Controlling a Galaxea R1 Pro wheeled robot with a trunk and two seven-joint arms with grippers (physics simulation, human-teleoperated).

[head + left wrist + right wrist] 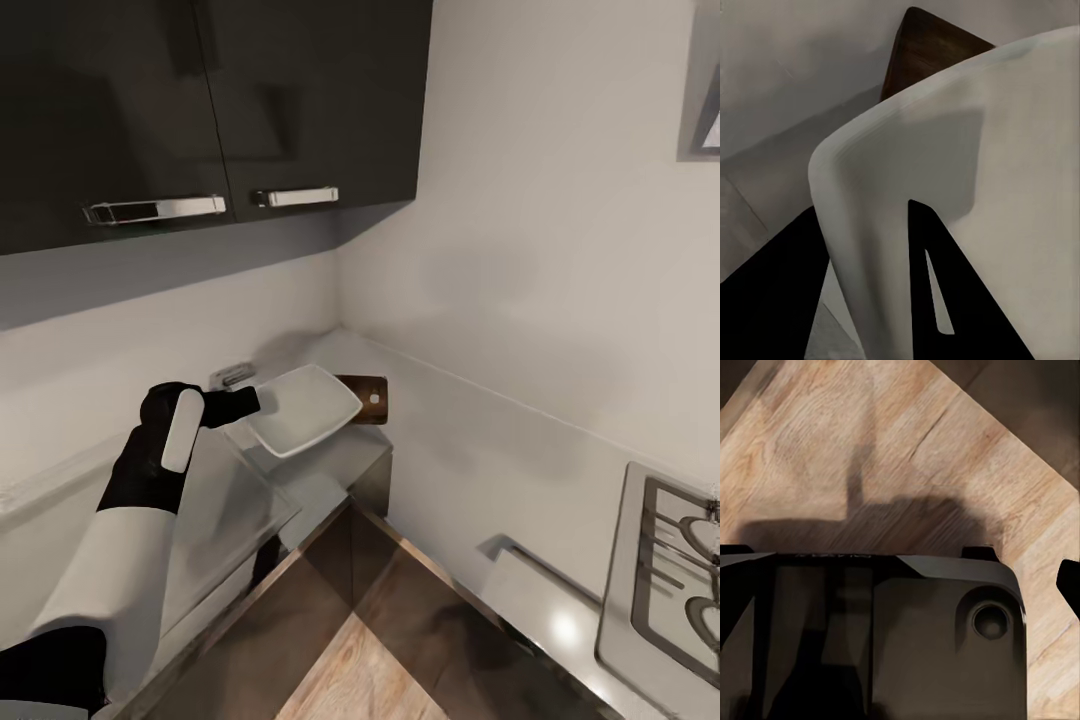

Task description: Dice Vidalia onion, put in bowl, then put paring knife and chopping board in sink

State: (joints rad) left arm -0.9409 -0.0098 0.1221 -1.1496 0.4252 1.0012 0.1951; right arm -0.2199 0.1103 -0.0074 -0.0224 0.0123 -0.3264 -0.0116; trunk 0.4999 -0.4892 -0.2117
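Note:
My left gripper [250, 402] is shut on the near rim of the white squarish bowl [305, 408], holding it a little above the grey countertop [335, 470] by the wall corner. In the left wrist view one black finger [776, 292] lies outside the bowl's [1020, 150] rim and the other finger [945, 300] inside it. The bowl looks empty. Just behind it, a corner of the brown chopping board [370, 398] [922, 52] lies flat on the countertop. The right wrist view looks down on a dark machine body [885, 637] over the pale wood floor [907, 442].
Dark wall cabinets [200, 100] with chrome handles hang above the left arm. A small chrome fitting [232, 374] sits by the wall behind the bowl. A stove top [670, 570] lies at the right on the other counter run. Wood floor [360, 670] shows between the counters.

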